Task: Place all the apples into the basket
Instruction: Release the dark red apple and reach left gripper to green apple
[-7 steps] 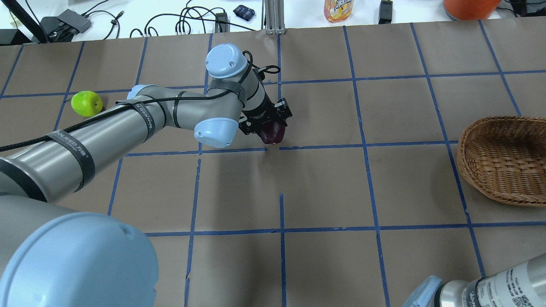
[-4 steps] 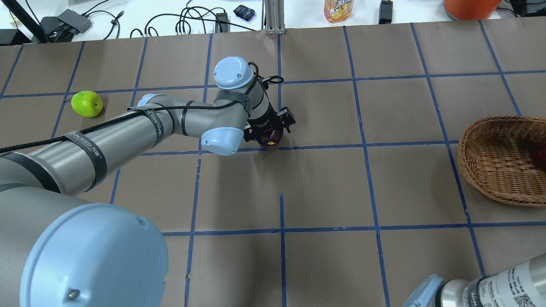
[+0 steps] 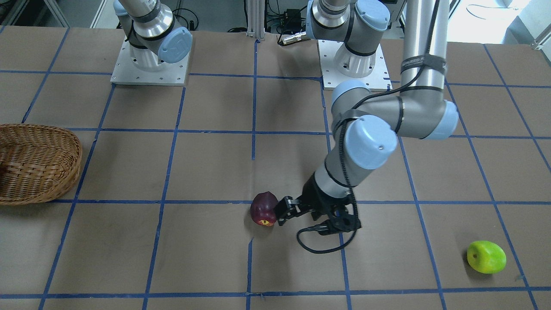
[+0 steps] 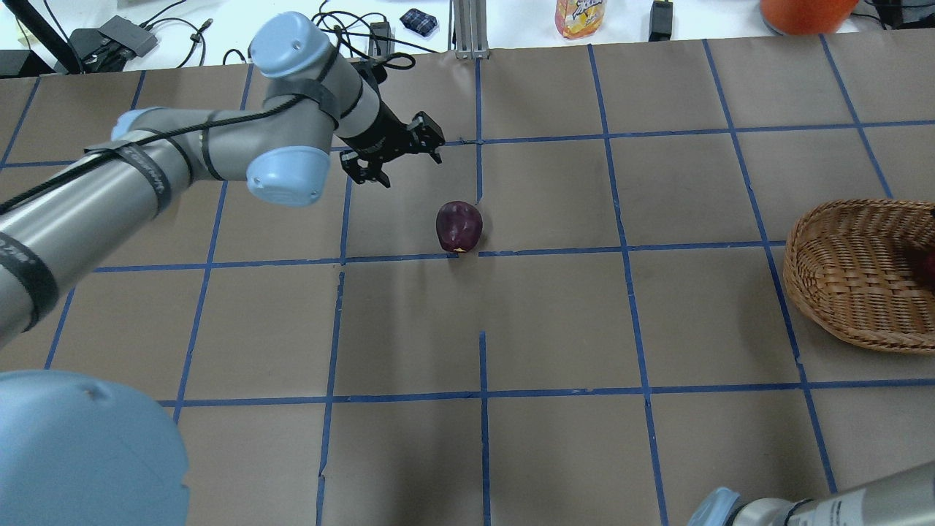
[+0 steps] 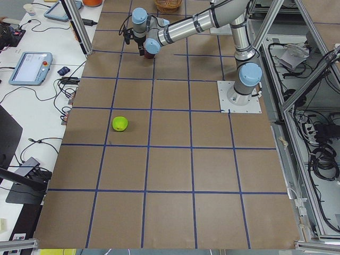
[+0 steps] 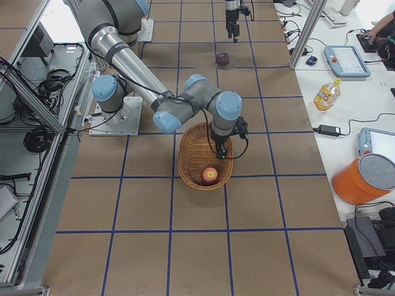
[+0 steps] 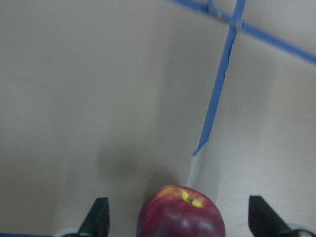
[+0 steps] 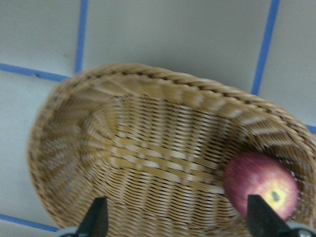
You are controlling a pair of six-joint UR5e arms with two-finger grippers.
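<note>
The maroon apple (image 4: pixel 459 226) lies on the worktop well apart from the basket (image 4: pixel 833 281), the left claw (image 4: pixel 409 169) spread empty and the right claw (image 8: pixel 177 219) hanging open over the basket's red apple (image 8: pixel 260 185), so whichever reaches should straddle its widest girth before clenching.

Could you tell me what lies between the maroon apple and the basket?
Nothing lies between the maroon apple and the basket but bare table and blue tape; the overhead view shows it.

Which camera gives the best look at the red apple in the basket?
Right wrist-mounted: the red apple lies large in the basket, its lower edge partly hidden by a finger. Exterior right shows it small; overhead only a sliver at the edge; front-facing crops it out.
</note>
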